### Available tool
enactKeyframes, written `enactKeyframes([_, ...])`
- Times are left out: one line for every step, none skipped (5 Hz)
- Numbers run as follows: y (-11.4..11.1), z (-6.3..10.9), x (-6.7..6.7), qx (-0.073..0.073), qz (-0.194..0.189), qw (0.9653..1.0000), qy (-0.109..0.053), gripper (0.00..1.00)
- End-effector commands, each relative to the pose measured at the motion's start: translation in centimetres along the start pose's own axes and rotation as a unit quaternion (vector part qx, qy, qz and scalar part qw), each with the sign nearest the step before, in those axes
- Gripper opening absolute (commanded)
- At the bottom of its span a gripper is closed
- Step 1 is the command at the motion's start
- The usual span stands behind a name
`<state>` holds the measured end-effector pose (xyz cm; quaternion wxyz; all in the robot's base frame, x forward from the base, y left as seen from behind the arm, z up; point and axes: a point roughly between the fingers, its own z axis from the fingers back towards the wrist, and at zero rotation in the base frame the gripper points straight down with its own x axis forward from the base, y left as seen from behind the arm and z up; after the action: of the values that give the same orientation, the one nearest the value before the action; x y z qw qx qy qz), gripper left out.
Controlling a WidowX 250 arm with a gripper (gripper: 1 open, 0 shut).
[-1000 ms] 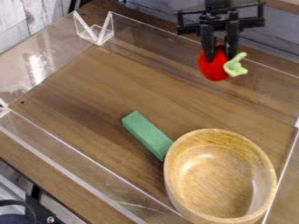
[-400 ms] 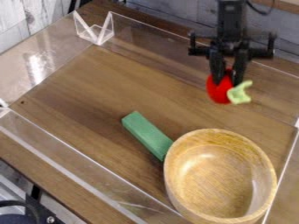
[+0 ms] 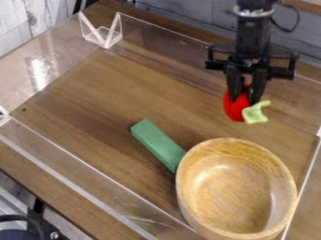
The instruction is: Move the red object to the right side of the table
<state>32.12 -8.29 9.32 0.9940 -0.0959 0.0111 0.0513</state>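
Here the wooden table (image 3: pixel 100 103) lies inside clear walls (image 3: pixel 56 56), its left half bare. Far right, near the wall, the gripper (image 3: pixel 246 94) pinches the red fruit (image 3: pixel 237 106), beyond the bowl (image 3: pixel 238 197) and green block (image 3: pixel 158 143).

My gripper (image 3: pixel 241 97) clamped on the red toy fruit (image 3: pixel 236 106) at two o'clock, green stem (image 3: pixel 257 114) poking right, wooden bowl (image 3: pixel 238 193) at five o'clock, green block (image 3: pixel 158 143) touching its rim, wood-grain table (image 3: pixel 113 94) beneath.

Black slim-fingered tool (image 3: pixel 250 91) with crossbar
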Motion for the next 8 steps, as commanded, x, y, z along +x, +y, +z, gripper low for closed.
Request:
enactKeyframes([-0.5,0.6,0.7,0.006,-0.044,0.9980,-0.044,0.00])
enactKeyframes([0.7,0.1,1.4,0.017,-0.085,0.9946,-0.056,0.00])
enactKeyframes([2.0,-0.3,2.0,0.027,-0.117,0.9909,-0.061,0.00])
enactKeyframes([1.7,-0.5,2.7,0.028,-0.116,0.9914,-0.055,1.00])
enactKeyframes([1.4,-0.5,3.5,0.028,-0.114,0.9918,-0.051,1.00])
enactKeyframes([3.0,-0.1,3.4,0.031,-0.093,0.9940,-0.049,1.00])
enactKeyframes([4.4,0.2,3.3,0.033,-0.073,0.9957,-0.047,1.00])
enactKeyframes([4.7,0.3,3.1,0.033,-0.092,0.9944,-0.040,1.00])
